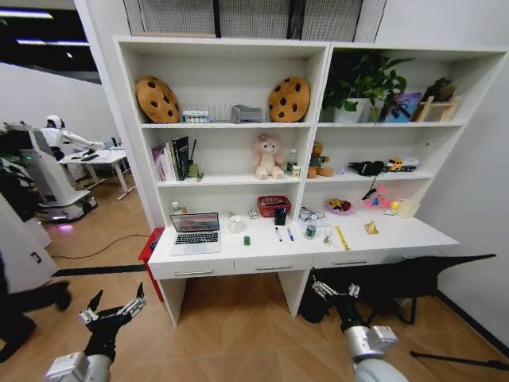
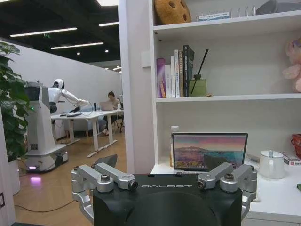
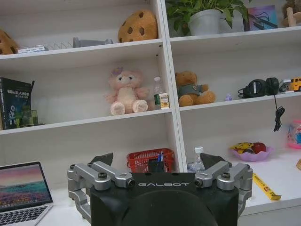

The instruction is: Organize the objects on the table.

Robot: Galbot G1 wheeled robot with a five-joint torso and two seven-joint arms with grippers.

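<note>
Before table (image 1: 413, 239): 2 grippers (seemingly open)

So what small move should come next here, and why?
Probably drive the base closer to the table. Both grippers, left and right, hang open and empty out in front of the drawers, short of the desk edge. The laptop, mug, pens and ruler all lie further back on the top, likely out of reach.
</note>
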